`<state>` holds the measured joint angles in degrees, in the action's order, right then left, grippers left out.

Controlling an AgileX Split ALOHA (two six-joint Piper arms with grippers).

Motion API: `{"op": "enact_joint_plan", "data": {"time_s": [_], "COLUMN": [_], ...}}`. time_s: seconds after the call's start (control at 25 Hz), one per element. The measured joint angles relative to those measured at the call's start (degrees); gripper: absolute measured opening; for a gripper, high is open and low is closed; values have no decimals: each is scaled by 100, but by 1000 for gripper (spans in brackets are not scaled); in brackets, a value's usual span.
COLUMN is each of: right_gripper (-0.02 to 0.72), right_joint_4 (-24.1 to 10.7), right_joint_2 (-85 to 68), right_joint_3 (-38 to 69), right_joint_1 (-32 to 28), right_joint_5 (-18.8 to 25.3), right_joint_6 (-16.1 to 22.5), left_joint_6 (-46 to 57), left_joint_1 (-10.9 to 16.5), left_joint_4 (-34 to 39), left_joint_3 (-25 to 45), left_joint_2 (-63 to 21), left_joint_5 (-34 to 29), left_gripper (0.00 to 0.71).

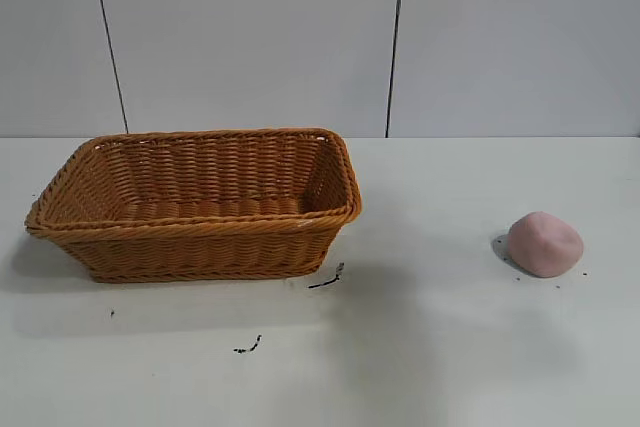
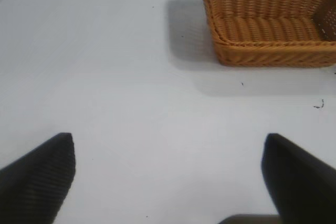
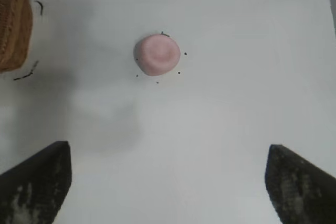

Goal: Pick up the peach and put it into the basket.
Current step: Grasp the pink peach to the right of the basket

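The peach (image 1: 544,244), a small pale pink rounded lump, lies on the white table at the right. It also shows in the right wrist view (image 3: 158,54), ahead of my right gripper (image 3: 168,153), which is open, empty and well apart from it. The orange-brown wicker basket (image 1: 200,239) stands at the left, empty. It also shows in the left wrist view (image 2: 273,53), far from my left gripper (image 2: 169,145), which is open and empty over bare table. Neither arm shows in the exterior view.
Small dark specks and wicker scraps (image 1: 327,280) lie on the table in front of the basket and around the peach. A corner of the basket (image 3: 13,30) shows in the right wrist view. A grey panelled wall stands behind the table.
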<state>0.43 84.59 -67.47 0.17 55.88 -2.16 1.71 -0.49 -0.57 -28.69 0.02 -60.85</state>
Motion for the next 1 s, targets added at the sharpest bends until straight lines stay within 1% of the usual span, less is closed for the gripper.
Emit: {"op": "enact_joint_plan", "data": {"time_s": [0.12, 0.24, 0.4, 0.64, 0.8, 1.0], "right_gripper": [696, 696, 696, 696, 696, 696], "right_joint_4": [28, 49, 97, 163, 260, 324], "right_joint_2": [862, 1488, 2132, 2770, 3040, 3219], "right_joint_3": [-379, -521, -540, -540, -540, -544], "right_joint_1": [0, 0, 37, 66, 66, 66], "right_joint_5": [-113, -445, -724, -1396, -1670, -1875], "right_joint_6": [-137, -292, -533, -545, -585, -663], "left_joint_6": [0, 0, 0, 0, 0, 0], "left_joint_1": [0, 0, 0, 0, 0, 0], "left_joint_4": [0, 0, 0, 0, 0, 0], "left_joint_3": [0, 0, 0, 0, 0, 0], "left_joint_2": [0, 0, 0, 0, 0, 0], "left_joint_5": [0, 0, 0, 0, 0, 0], "left_gripper": [693, 693, 693, 693, 693, 693]}}
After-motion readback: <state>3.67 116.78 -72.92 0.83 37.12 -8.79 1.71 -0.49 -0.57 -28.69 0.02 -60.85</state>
